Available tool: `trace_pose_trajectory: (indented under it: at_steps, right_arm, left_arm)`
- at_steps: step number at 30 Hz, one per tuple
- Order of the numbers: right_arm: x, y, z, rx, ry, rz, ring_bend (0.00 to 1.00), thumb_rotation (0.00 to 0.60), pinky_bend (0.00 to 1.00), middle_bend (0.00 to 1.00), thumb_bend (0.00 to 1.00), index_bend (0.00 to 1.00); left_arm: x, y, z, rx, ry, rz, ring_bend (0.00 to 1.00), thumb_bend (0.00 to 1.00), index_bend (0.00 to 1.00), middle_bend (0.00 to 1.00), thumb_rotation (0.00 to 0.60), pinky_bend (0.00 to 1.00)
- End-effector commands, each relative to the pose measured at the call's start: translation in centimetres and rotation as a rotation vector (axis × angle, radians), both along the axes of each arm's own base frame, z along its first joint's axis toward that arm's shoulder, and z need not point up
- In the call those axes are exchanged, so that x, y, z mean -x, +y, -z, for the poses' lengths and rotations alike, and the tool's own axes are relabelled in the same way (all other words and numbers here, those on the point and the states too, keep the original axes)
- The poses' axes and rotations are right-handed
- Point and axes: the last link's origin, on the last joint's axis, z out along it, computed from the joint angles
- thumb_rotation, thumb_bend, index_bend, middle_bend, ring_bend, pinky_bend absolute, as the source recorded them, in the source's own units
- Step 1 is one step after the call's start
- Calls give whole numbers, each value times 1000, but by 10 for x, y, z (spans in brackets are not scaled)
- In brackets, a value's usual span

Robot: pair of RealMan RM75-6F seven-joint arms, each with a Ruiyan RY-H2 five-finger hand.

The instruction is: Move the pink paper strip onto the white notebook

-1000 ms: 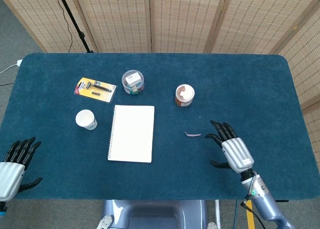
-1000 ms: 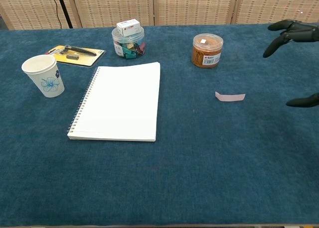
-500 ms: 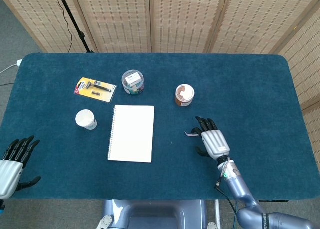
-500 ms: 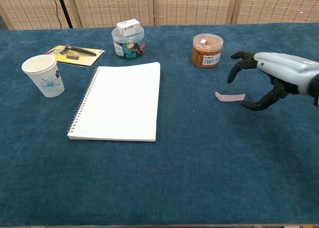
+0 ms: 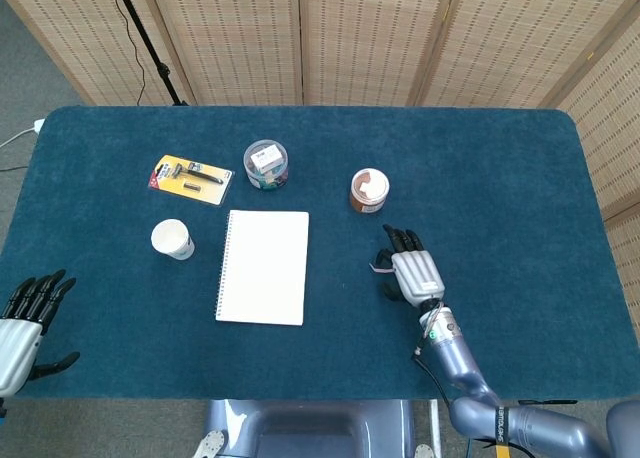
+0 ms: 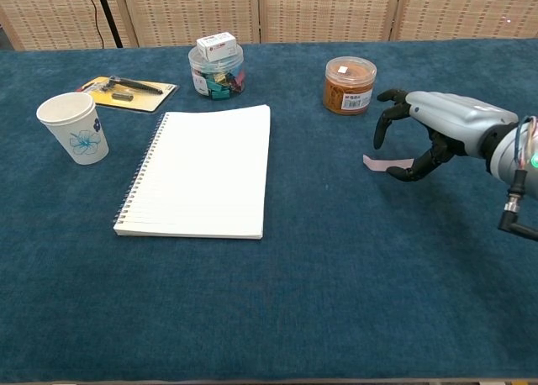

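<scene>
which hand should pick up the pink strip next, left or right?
Right. The right hand arches over the small pink paper strip; the left hand sits at the table's far-left edge, beyond the white spiral notebook.

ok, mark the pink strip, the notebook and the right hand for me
pink paper strip [image 6: 373,161], chest view, exposed left end.
white notebook [image 6: 202,171], chest view, middle of the blank page.
right hand [image 6: 437,124], chest view, back of the hand.

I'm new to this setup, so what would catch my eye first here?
Probably the right hand, arched over the small pink paper strip right of centre on the blue table. Next, the open white notebook left of centre, bright against the cloth, with a paper cup further left.
</scene>
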Motion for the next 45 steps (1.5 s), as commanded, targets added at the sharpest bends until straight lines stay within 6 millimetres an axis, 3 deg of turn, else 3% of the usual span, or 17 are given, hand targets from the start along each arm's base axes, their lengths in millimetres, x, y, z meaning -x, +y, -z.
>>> trace_pose_trajectory:
  at_steps: [1, 35, 45]
  right_arm:
    - [-1, -1, -3, 8, 3, -4, 0, 600, 0, 0, 400, 387]
    - [14, -16, 13, 4, 69, 11, 0, 600, 0, 0, 401, 471]
    - [19, -23, 12, 10, 80, 21, 0, 600, 0, 0, 479, 494]
  left_arm:
    - [0, 0, 0, 0, 0, 0, 0, 0, 0, 0, 600, 0]
    - [2, 0, -1, 8, -5, -15, 0, 0, 0, 0, 600, 0]
    - [3, 0, -3, 8, -13, -22, 0, 0, 0, 0, 600, 0]
